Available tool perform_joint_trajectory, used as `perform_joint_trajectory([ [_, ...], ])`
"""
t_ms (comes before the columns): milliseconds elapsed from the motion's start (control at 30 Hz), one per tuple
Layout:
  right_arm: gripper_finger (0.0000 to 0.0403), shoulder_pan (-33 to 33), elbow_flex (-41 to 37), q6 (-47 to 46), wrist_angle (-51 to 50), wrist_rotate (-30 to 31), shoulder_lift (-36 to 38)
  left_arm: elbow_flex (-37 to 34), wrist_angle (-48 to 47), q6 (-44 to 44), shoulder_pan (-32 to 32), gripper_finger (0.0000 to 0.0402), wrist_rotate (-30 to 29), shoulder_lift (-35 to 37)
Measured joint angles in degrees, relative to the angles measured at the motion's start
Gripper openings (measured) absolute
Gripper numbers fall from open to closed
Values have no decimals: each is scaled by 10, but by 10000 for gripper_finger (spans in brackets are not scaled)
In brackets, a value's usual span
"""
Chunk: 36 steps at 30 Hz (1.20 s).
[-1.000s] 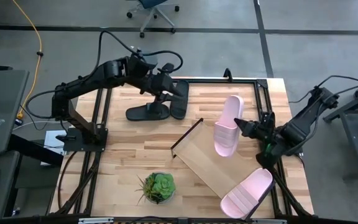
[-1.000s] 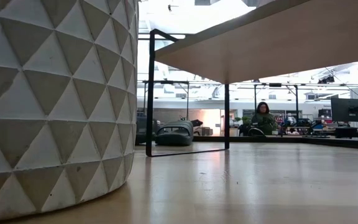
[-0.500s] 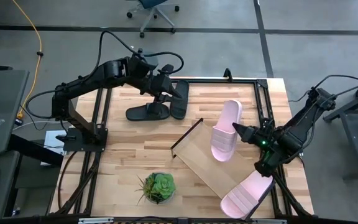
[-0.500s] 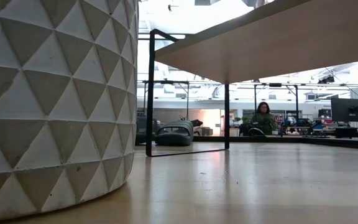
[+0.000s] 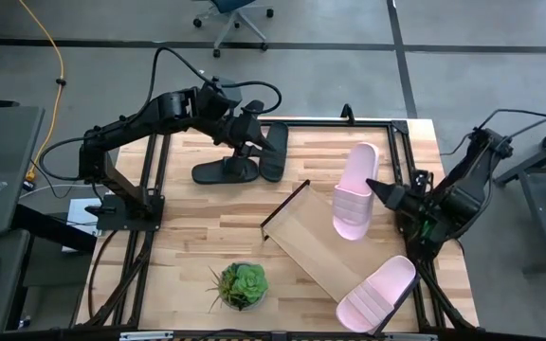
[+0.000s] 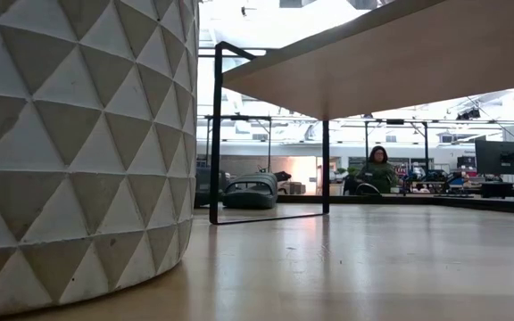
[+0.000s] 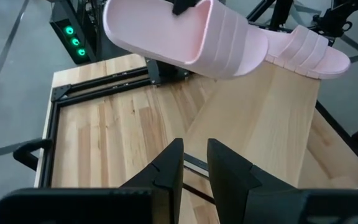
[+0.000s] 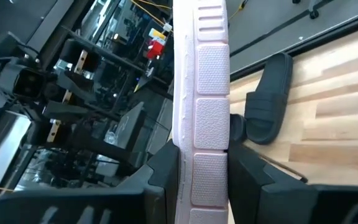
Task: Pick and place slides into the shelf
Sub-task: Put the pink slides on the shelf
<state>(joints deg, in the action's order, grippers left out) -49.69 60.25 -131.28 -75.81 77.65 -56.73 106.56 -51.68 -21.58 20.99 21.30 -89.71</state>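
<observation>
So far, judging from above, only one of the four slides sits on the shelf (image 5: 325,248), the slanted light-wood board with a thin black frame in the middle of the table (image 5: 197,227): the right gripper (image 5: 384,192) is clamped on the edge of one pink slide (image 5: 355,190) and holds it above the board's far corner, the second pink slide (image 5: 377,294) lies at the board's near end, partly over its frame, and the two black slides (image 5: 245,163) lie together at the back under the left gripper (image 5: 254,144), so most of the work looks to be left. The low view shows one black slide (image 6: 250,191) far off on the table behind a big patterned pot (image 6: 78,143), its ribbed strap arched up. In the left wrist view the fingers (image 7: 166,171) stand a narrow gap apart with nothing between them; beyond, the lifted pink slide (image 7: 185,38) hangs over the board. The right wrist view shows that slide's dimpled sole (image 8: 209,93) edge-on, pinched between the fingers (image 8: 166,163).
</observation>
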Motion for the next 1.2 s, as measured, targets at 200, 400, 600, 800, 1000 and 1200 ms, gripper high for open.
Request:
perform_joint_trajectory([
  [200,82,0,0,29,-24,2,40,0,0,11,0,60,-9,0],
  [400,82,0,0,68,-47,2,83,0,1,24,0,60,-15,0],
  [600,82,0,0,73,-86,2,118,0,1,28,0,60,-29,0],
  [800,82,0,0,73,-113,25,146,0,1,30,0,60,-41,0],
  [1000,82,2,0,81,-123,46,161,0,1,30,0,60,-44,0],
  [1200,82,2,0,88,-123,62,174,0,1,27,0,60,-45,0],
])
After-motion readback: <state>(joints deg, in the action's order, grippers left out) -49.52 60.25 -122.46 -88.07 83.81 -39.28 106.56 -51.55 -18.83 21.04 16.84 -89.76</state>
